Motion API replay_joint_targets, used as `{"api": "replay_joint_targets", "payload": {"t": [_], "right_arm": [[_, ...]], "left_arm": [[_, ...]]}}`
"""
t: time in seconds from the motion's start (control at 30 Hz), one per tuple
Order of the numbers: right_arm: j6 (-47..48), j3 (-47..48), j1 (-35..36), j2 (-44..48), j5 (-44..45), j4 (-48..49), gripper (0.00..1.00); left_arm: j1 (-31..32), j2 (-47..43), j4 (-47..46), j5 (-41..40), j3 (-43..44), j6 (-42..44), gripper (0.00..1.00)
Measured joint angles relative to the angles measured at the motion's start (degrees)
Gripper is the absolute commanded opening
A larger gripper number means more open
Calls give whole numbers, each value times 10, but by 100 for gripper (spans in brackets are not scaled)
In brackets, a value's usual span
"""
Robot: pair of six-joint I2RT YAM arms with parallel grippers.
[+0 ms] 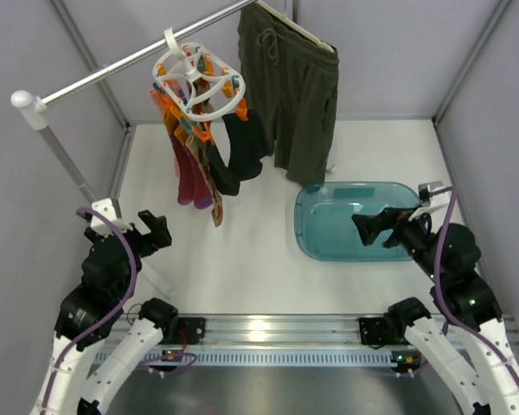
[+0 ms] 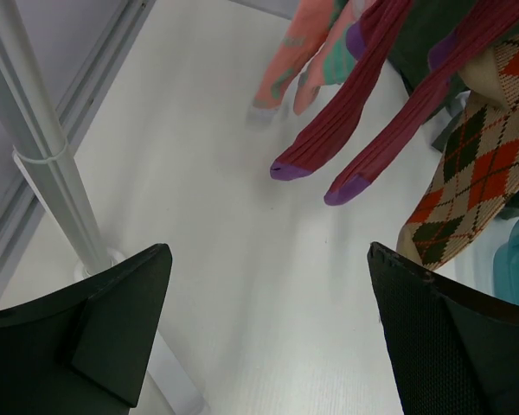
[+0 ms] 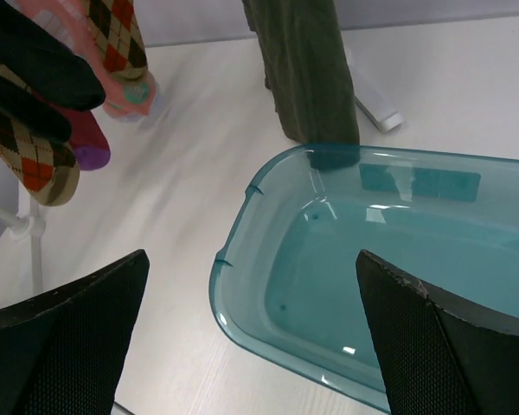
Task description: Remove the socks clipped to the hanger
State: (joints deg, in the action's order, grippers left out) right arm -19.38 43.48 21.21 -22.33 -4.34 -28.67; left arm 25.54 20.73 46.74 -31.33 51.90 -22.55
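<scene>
A white ring-shaped clip hanger [image 1: 199, 82] with orange and teal pegs hangs by its hook from the rail. Several socks hang from its pegs: black ones [image 1: 242, 147], maroon ones [image 1: 187, 180] and a diamond-pattern one [image 1: 214, 201]. The left wrist view shows the maroon socks [image 2: 346, 121], the diamond sock [image 2: 467, 173] and pink ones [image 2: 285, 60] hanging ahead. My left gripper [image 1: 156, 230] is open and empty, low and left of the socks. My right gripper [image 1: 376, 226] is open and empty over the teal tub's near edge.
A teal plastic tub [image 1: 316, 229] sits on the table at right, also in the right wrist view [image 3: 268, 285]. Olive-green shorts [image 1: 290, 95] hang from a slim hanger on the same rail [image 1: 104, 73]. The rail's white post [image 2: 43, 164] stands close at the left.
</scene>
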Motion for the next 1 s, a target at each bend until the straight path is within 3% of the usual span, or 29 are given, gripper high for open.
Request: {"api": "replay_joint_targets", "payload": {"t": [0.33, 0.57, 0.7, 0.83, 1.0], "right_arm": [[-55, -56, 0, -14, -76, 115, 99], [-101, -78, 0, -111, -190, 278, 99], [-111, -55, 21, -234, -240, 377, 100], [-69, 26, 107, -369, -243, 410, 99], [-23, 86, 158, -449, -225, 468, 99]], "left_arm": [[0, 0, 1, 40, 44, -20, 99], [0, 22, 1, 204, 142, -22, 99], [0, 100, 0, 338, 239, -18, 98], [-4, 220, -2, 470, 353, -20, 99], [-8, 347, -8, 555, 461, -29, 99]]}}
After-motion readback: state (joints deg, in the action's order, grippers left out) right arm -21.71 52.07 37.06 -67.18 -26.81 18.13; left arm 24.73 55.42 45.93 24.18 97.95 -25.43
